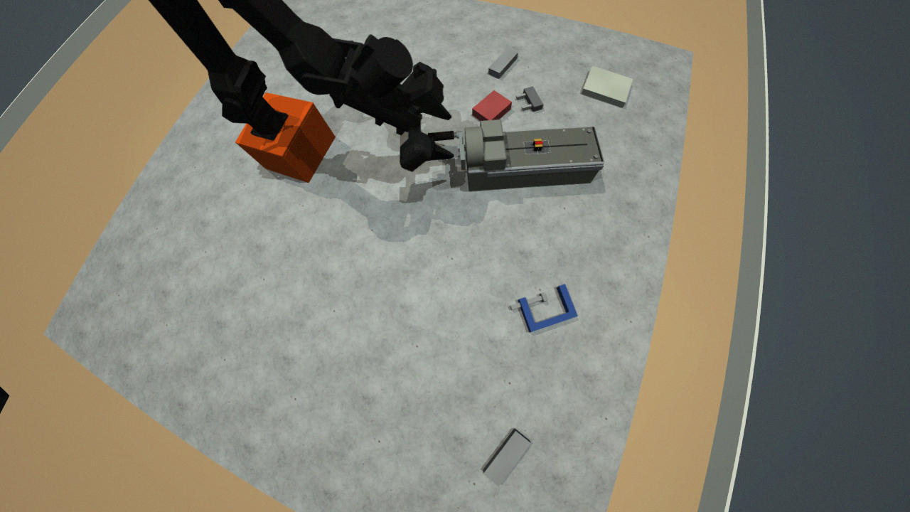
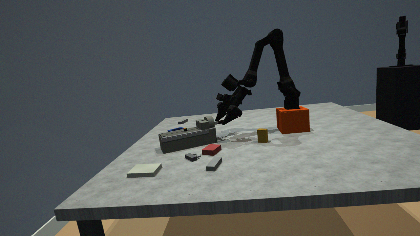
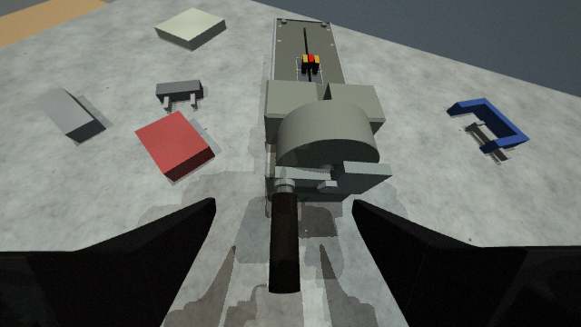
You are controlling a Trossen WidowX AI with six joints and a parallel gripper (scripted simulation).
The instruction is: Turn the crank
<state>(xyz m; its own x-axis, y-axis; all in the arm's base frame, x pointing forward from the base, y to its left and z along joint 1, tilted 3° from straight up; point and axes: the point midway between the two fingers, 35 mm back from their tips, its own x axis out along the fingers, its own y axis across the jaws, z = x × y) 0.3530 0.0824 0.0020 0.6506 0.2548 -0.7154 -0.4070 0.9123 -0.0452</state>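
Observation:
The grey machine [image 1: 534, 179] [image 2: 187, 143] [image 3: 288, 41] stands on the table. Its dark crank handle [image 1: 442, 135] [image 3: 284, 254] points back toward the arm's base. My gripper [image 1: 451, 136] [image 2: 220, 122] [image 3: 286, 204] is open, with one finger on each side of the handle and a gap on both sides. In the wrist view the handle lies a little nearer the left finger at its outer end. The red pointer [image 1: 537, 144] [image 3: 311, 58] sits between the two brass marks [image 3: 305, 59], almost level with them; a small offset is hard to judge.
A red block [image 1: 491, 105] [image 2: 210, 150] [image 3: 172, 143], a two-pronged grey piece [image 1: 533, 98] [image 2: 191, 157] [image 3: 179, 91] and a pale block [image 1: 607, 84] [image 2: 143, 170] [image 3: 191, 24] lie beside the machine. A blue clamp [image 1: 550, 321] [image 3: 504, 124] lies on its other side. A yellow block [image 2: 262, 135] stands near the orange base [image 2: 293, 120].

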